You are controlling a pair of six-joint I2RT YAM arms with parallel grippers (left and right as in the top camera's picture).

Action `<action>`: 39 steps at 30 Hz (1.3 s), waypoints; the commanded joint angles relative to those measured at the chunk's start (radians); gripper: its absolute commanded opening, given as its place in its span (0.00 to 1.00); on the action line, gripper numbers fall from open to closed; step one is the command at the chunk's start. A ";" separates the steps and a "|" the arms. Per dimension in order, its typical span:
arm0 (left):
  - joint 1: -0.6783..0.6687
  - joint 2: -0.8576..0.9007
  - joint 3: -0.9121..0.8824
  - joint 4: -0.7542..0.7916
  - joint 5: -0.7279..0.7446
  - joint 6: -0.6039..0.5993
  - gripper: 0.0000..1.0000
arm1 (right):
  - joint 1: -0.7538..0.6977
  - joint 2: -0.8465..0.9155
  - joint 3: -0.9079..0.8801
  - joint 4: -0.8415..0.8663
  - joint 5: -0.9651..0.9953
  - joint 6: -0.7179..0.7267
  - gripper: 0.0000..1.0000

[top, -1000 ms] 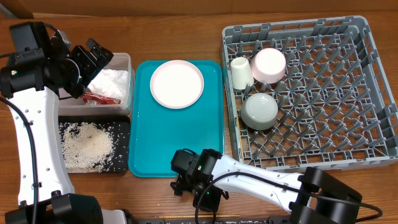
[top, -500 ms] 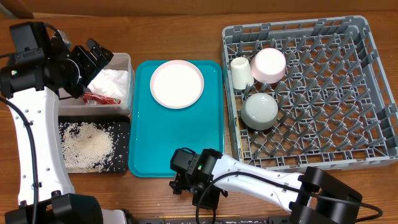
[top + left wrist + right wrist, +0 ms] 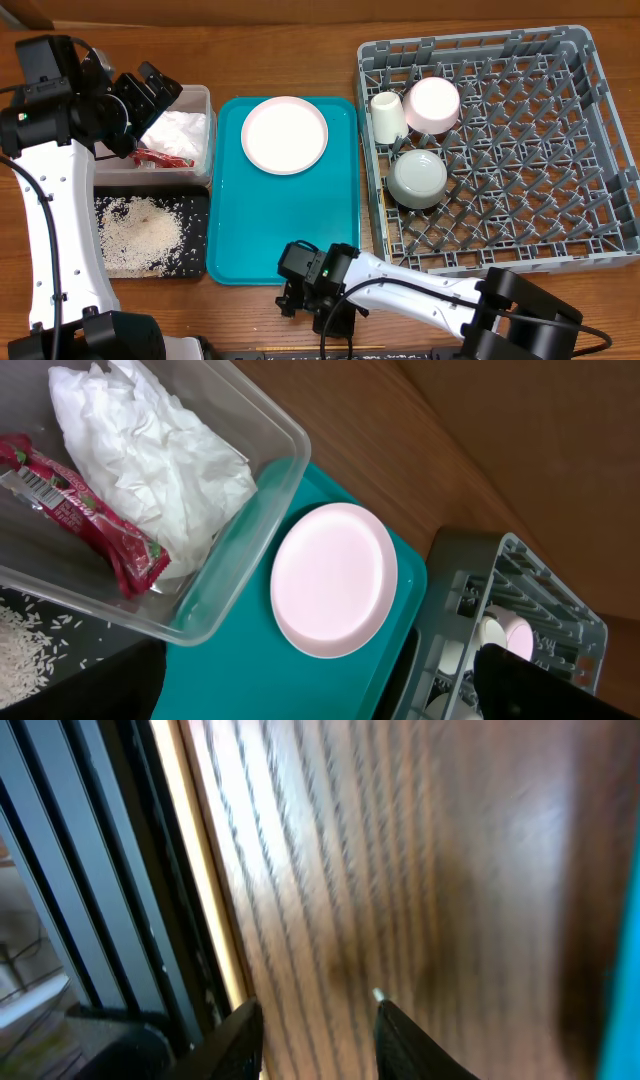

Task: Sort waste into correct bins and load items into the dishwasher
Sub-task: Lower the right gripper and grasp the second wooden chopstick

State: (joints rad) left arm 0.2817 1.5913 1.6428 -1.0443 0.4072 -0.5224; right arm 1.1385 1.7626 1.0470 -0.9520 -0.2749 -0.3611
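My left gripper (image 3: pixel 152 90) hangs open over the clear tub (image 3: pixel 203 95), which holds the crumpled white napkin (image 3: pixel 150 455) and the red wrapper (image 3: pixel 85 510). Its dark fingers (image 3: pixel 560 685) stand wide apart with nothing between them. Rice grains (image 3: pixel 140 232) lie in the black tray (image 3: pixel 197 262). The pale pink plate (image 3: pixel 285 135) sits on the teal tray (image 3: pixel 290 230). In the grey rack (image 3: pixel 520 200) are a white cup (image 3: pixel 388 117), a pink bowl (image 3: pixel 433 104) and a grey-white bowl (image 3: pixel 417 178). Low over bare wood by the table's front edge, my right gripper (image 3: pixel 305 303) is partly open and empty, a tiny white speck on one fingertip (image 3: pixel 378 993).
In the right wrist view a pale tan strip (image 3: pixel 212 870) runs along the table's edge, with dark rails (image 3: pixel 90 870) beyond it. The right arm (image 3: pixel 420 292) lies across the table front, just before the rack. A cardboard wall (image 3: pixel 300 10) closes the back.
My right gripper has shifted slightly along the table's front edge, and its jaws have moved a little. The left arm and all the objects have stayed put.
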 commanded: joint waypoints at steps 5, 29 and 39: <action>0.000 -0.015 0.018 0.001 -0.004 -0.009 1.00 | 0.000 0.001 -0.039 0.003 -0.068 -0.006 0.38; 0.000 -0.015 0.018 0.001 -0.004 -0.009 1.00 | 0.090 0.001 -0.167 0.198 -0.130 0.047 0.37; 0.000 -0.015 0.018 0.001 -0.004 -0.009 1.00 | 0.096 0.001 -0.245 0.233 -0.131 0.048 0.36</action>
State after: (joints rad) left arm 0.2817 1.5913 1.6428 -1.0443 0.4072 -0.5224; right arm 1.1934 1.7184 0.8860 -0.7246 -0.3691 -0.3145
